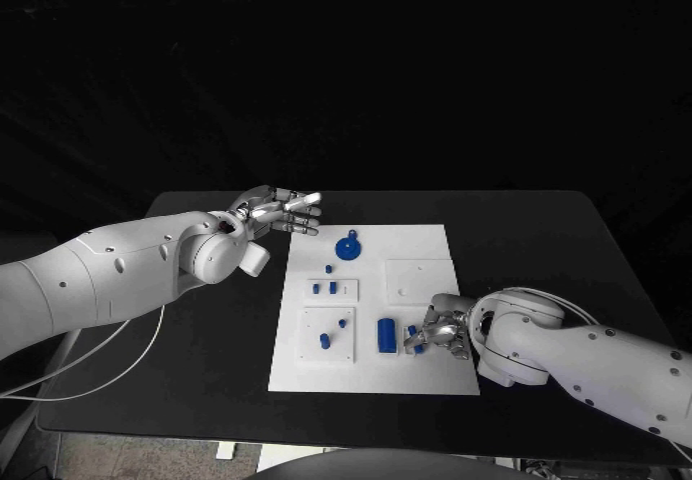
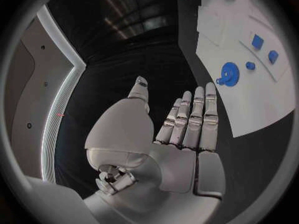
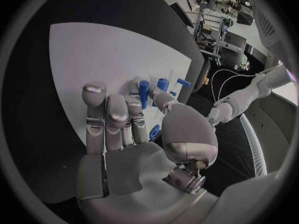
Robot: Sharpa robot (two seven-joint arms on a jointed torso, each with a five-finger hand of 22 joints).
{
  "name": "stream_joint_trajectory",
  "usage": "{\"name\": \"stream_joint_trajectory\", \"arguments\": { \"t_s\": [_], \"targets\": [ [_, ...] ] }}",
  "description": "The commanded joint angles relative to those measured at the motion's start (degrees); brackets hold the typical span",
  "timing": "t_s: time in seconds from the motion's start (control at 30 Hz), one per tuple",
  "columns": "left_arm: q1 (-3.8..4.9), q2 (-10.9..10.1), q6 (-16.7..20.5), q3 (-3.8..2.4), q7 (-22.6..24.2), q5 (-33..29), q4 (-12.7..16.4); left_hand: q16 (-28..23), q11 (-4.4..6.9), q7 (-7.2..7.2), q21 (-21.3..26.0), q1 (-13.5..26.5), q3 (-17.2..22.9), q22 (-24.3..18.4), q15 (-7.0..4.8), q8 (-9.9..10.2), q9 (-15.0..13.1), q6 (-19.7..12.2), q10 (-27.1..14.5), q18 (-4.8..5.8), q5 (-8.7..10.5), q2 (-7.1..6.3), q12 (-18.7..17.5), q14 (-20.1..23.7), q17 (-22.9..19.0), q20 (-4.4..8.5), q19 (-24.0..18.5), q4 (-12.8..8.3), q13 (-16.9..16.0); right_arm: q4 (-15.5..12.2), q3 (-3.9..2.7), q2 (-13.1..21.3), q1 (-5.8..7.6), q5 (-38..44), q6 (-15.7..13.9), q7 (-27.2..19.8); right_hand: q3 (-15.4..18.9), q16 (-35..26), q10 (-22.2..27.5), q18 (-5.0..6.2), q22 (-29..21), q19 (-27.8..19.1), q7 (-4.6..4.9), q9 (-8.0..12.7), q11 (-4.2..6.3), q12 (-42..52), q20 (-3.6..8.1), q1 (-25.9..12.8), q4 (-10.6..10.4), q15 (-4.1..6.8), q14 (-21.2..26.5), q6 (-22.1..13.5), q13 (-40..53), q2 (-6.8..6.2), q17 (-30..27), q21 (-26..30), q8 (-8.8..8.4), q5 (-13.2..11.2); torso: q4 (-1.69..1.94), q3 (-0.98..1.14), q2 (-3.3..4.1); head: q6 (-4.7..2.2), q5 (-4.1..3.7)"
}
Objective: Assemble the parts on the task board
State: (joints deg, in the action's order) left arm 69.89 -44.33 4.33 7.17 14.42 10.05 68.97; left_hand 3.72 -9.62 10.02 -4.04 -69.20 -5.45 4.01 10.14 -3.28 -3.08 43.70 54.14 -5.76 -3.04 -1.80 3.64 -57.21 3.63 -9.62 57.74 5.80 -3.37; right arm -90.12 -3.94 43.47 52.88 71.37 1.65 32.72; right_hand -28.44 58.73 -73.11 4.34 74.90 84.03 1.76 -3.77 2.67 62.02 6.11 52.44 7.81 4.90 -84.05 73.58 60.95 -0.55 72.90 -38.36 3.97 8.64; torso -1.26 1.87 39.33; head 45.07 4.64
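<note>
The right hand (image 1: 440,333) lies low over the near right part of the white board (image 1: 418,375), its fingers curled toward a small blue piece (image 1: 414,331) at their tips; in the right wrist view the fingers (image 3: 107,115) stand together with blue pieces (image 3: 144,88) just past them, but whether the hand actually grasps one I cannot tell. Just beside those fingertips stands a larger blue block (image 1: 387,334) on the board. Further along the near left part of the board is a raised white square (image 1: 327,335) carrying two small blue pieces, and beyond it a smaller white square (image 1: 330,289) with two more. A blue gear (image 1: 348,246) with a small stem lies toward the far end of the board, with a tiny blue peg (image 1: 330,268) near it, and a blank raised plate (image 1: 420,277) sits on the far right part. The left hand (image 1: 274,212) hovers off the far left corner of the board, released, fingers straight and apart, holding nothing; its wrist view shows the palm (image 2: 187,134) flat above the table with the gear (image 2: 229,74) well apart from it. The board rests in the middle of a black table (image 1: 548,250), and the room behind is dark.
</note>
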Motion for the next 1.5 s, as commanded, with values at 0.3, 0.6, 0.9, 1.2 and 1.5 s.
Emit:
{"name": "stream_joint_trajectory", "arguments": {
  "t_s": [0.3, 0.6, 0.9, 1.2, 1.5],
  "targets": [
    [0.06, 0.1, -0.2, -0.03, 0.2, 0.2, 0.1, -0.2, 0.07, -0.12, 0.1, -0.1, 0.2, 0.0, 0.03, 0.1, 0.0, -0.2, -0.4, -0.55, 0.23, -0.03, -0.2, 0.4, -0.1, 0.1, 0.3, -0.2, 0.0, 0.5, 0.21, -0.1, -0.27, 0.9, 1.6, 0.8, 2.7, -0.4, 0.1, -0.76, 1.7, 3.0, -0.18, 0.0, -0.07, -0.5, 0.28, 0.7, -2.5, 0.22, -0.4, -0.2, -0.3, -1.99, -0.1, 0.1, -0.36, -2.9, 0.03, 0.01, -0.04, 0.56, -0.13],
    [0.06, 0.2, -0.3, -0.03, 0.2, 0.2, 0.0, -0.2, 0.07, -0.12, 0.1, -0.1, 0.2, 0.0, 0.03, 0.1, 0.0, -0.2, -0.4, -0.55, 0.23, -0.03, -0.2, 0.4, -0.1, 0.1, 0.3, -0.2, 0.0, 0.5, 0.21, -0.2, -0.27, 0.9, 1.8, 0.8, 2.9, -0.4, 0.1, -0.74, 1.7, 2.9, -0.16, 0.0, -0.09, -0.5, 0.26, 0.9, -3.2, 0.2, -0.4, -0.2, -0.3, -2.5, -0.1, 0.1, -0.37, -3.3, -0.02, -0.01, 0.01, 0.7, -0.06],
    [0.06, 0.1, -0.3, -0.03, 0.2, 0.2, 0.0, -0.2, 0.07, -0.12, 0.1, -0.1, 0.2, 0.0, 0.03, 0.1, 0.0, -0.2, -0.4, -0.55, 0.23, -0.03, -0.2, 0.4, -0.1, 0.1, 0.3, -0.2, 0.0, 0.5, 0.21, -0.2, -0.27, 1.0, 1.9, 0.8, 2.8, -0.5, 0.1, -0.73, 1.7, 2.9, -0.17, 0.0, -0.09, -0.5, 0.25, 1.3, -3.4, 0.2, -0.4, -0.2, -0.4, -2.57, -0.1, 0.1, -0.36, -3.3, 0.0, 0.02, 0.01, 0.66, 0.11],
    [0.06, 0.1, -0.2, -0.03, 0.2, 0.2, 0.0, -0.2, 0.06, -0.12, 0.1, -0.1, 0.2, 0.0, 0.04, 0.1, 0.0, -0.3, -0.5, -0.56, 0.23, 0.0, -0.2, 0.3, -0.1, 0.1, 0.3, -0.3, 0.0, 0.5, 0.21, -0.2, -0.27, 1.3, 1.8, 0.6, 3.0, -0.5, 0.2, -0.72, 1.6, 2.9, -0.14, 0.0, -0.14, -0.6, 0.21, 1.0, -5.1, 0.15, -0.4, -0.1, -0.5, -4.14, -0.1, 0.3, -0.35, -4.3, 0.0, 0.04, 0.02, 0.66, 0.25],
    [0.06, 0.1, -0.2, -0.03, 0.2, 0.2, 0.0, -0.2, 0.06, -0.12, 0.1, -0.1, 0.2, 0.0, 0.04, 0.1, 0.0, -0.3, -0.5, -0.56, 0.23, 0.0, -0.2, 0.3, -0.1, 0.1, 0.3, -0.3, 0.0, 0.4, 0.21, -0.2, -0.27, 1.4, 1.8, 0.5, 3.0, -0.6, 0.1, -0.68, 1.6, 2.9, -0.08, 0.0, -0.18, -0.6, 0.2, 1.9, -8.3, 0.15, -0.4, 0.0, -0.5, -6.04, -0.1, 0.3, -0.37, -5.4, 0.01, 0.01, 0.0, 0.76, 0.19]
  ]
}}
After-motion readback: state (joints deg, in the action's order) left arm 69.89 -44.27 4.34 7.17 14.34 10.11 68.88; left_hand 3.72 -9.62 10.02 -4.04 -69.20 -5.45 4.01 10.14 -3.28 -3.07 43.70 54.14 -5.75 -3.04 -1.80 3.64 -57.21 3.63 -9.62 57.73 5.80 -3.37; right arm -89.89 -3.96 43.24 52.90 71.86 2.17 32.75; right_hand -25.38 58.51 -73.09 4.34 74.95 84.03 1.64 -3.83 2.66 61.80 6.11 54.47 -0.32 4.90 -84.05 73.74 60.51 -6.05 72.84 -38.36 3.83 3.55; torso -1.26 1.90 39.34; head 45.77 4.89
